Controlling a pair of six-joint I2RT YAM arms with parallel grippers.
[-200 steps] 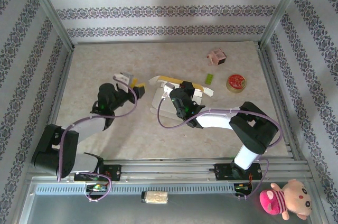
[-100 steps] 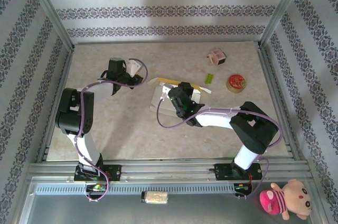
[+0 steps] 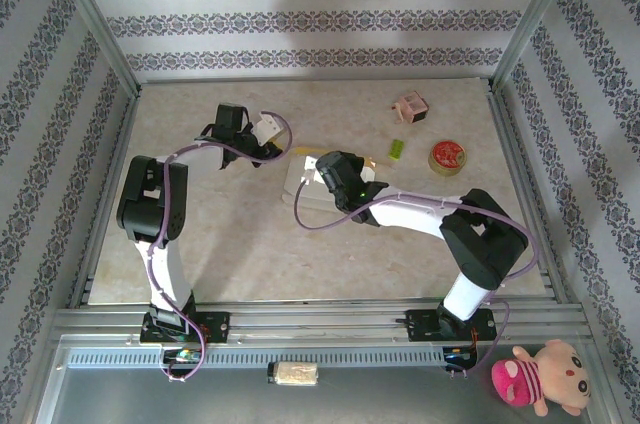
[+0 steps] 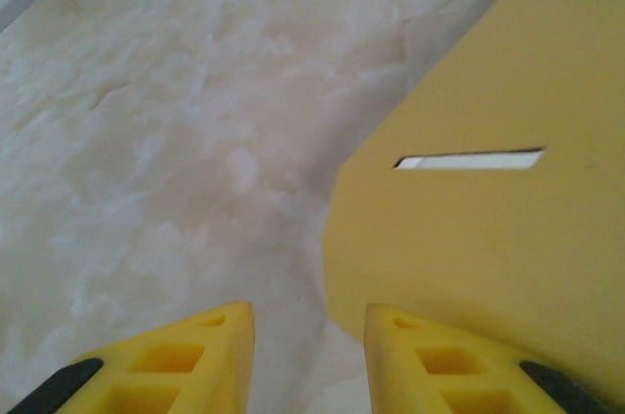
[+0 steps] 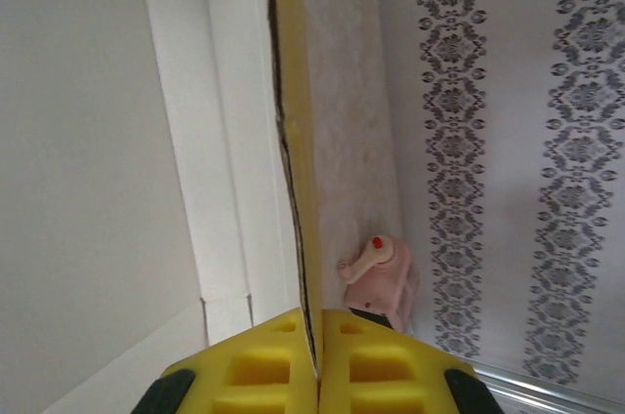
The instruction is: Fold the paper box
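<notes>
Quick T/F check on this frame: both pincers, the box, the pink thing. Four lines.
1. The right pincer is shut on an edge of the paper box. True.
2. The box's yellow flap has a slot cut in it. True.
3. The left pincer is clamped on that flap. False: its jaws stand apart with bare table between them, and the flap is next to one finger.
4. The pink item sits on the paper box. False: it stands apart from it, toward the table's far right.
</notes>
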